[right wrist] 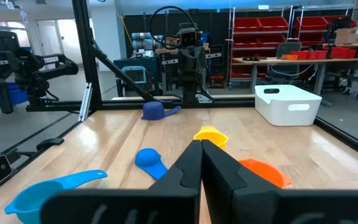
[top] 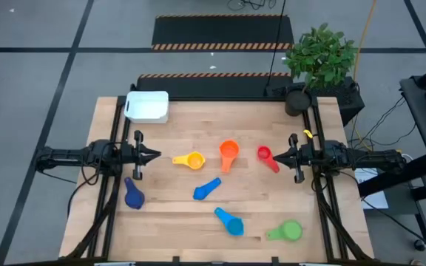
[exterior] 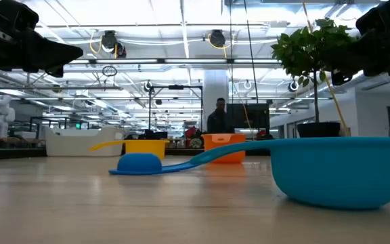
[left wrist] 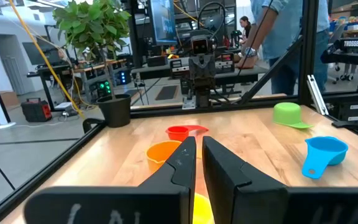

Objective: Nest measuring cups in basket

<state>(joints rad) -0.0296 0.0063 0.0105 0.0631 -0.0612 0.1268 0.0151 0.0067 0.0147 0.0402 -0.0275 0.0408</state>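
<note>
Nearest the frame's bottom, the green cup and a light blue cup lay on the wooden desk, the blue one's handle pointing upper left. Higher up, another blue cup lay diagonally. The white basket sat upper left. The left gripper and right gripper hovered with jaws clenched, empty.

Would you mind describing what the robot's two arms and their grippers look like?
Both arms are dark, nearly black, built of jointed segments with black cables trailing along them. The left gripper and the right gripper each end in two slim, matte black fingers tapering to a point. In the left wrist view the fingers look flat-sided and angular, and faint pale lettering shows on the housing behind them.
</note>
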